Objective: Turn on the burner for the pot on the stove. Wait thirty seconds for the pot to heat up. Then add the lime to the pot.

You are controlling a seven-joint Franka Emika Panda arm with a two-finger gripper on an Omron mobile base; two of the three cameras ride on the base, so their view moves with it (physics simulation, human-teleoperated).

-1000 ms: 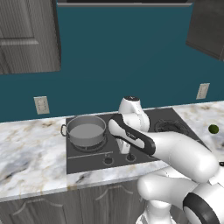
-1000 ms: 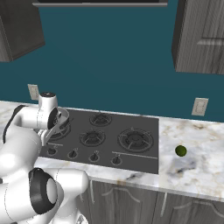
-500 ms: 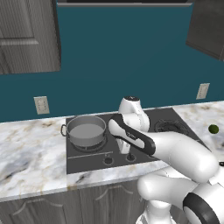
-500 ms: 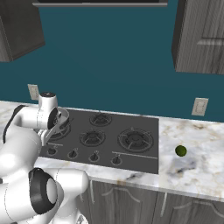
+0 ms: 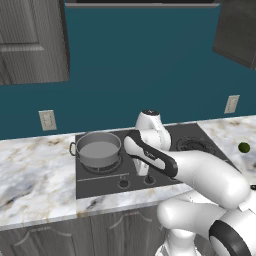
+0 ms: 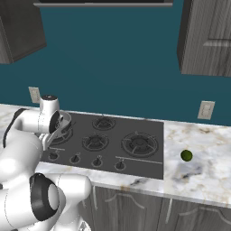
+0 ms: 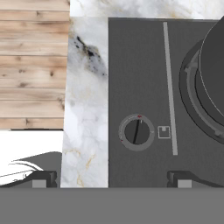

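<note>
On the far left, my marble table point(image 5: 35, 175) runs along under the blue wall. Next comes the stove point(image 5: 100, 177), flat and dark grey. The pot point(image 5: 98, 149) sits on the stove's left side, upright, with its open top facing up. It is short, wide and grey, pale inside, and a small loop handle sticks out on its left. It rests on the burner point(image 5: 102, 165), a round black ring that peeks out under it.

In my hand view, a small round knob point(image 7: 137, 132) lies near the stove's near edge, with the pot's dark side point(image 7: 214, 65) to the right of it. The knob is black with a thin line on it. That line runs almost straight toward the stove's left end and points at a little red mark on its ring.

My end effector point(image 7: 111, 178) hangs above that knob, not touching it. Its two fingers point(image 7: 43, 179) are spread wide, with nothing between them.

Far to the right, the lime point(image 6: 186, 155) sits on the table, well apart from the stove. It is a small dark green ball.
</note>
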